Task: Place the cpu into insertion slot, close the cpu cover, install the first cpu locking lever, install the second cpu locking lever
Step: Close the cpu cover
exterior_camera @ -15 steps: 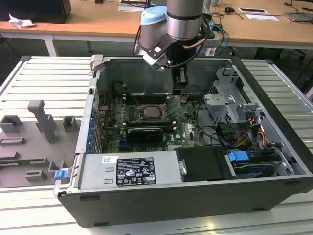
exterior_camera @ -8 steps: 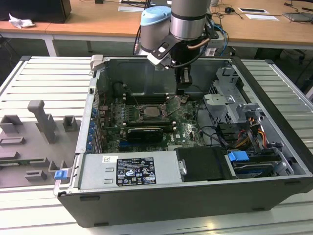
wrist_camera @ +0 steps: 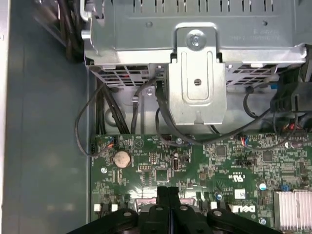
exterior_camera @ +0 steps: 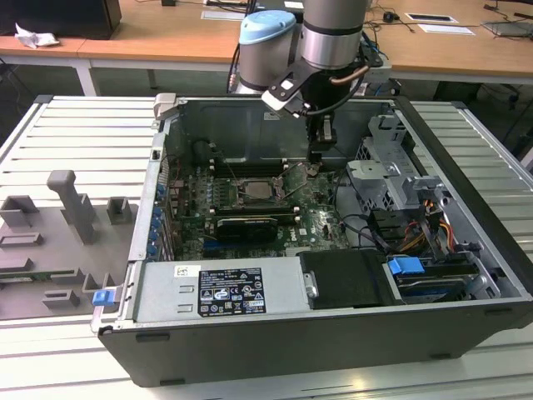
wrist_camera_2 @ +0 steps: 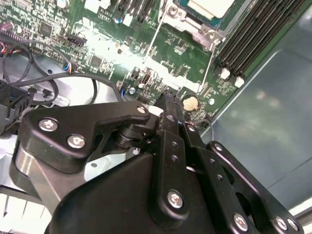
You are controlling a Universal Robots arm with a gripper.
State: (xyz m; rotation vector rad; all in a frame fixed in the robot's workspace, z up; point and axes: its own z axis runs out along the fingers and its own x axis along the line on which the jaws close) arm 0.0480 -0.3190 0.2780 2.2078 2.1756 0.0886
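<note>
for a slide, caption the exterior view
Gripper low inside the open computer case, to the exterior view's right of the insertion slot.

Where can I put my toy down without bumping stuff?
On the ribbed table: the bare patch between the grey blocks and the desks behind, or the strip on the exterior view's right of the computer case. Inside the case it is crowded: green board, cables, drive cage, and the end effector low over the board.

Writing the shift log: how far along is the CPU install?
Done: the cpu appears seated in the insertion slot, though the cpu cover is not yet latched down. In hand: the gripper, shut, sits beside the slot. Left: both lever rods look unlatched.
</note>
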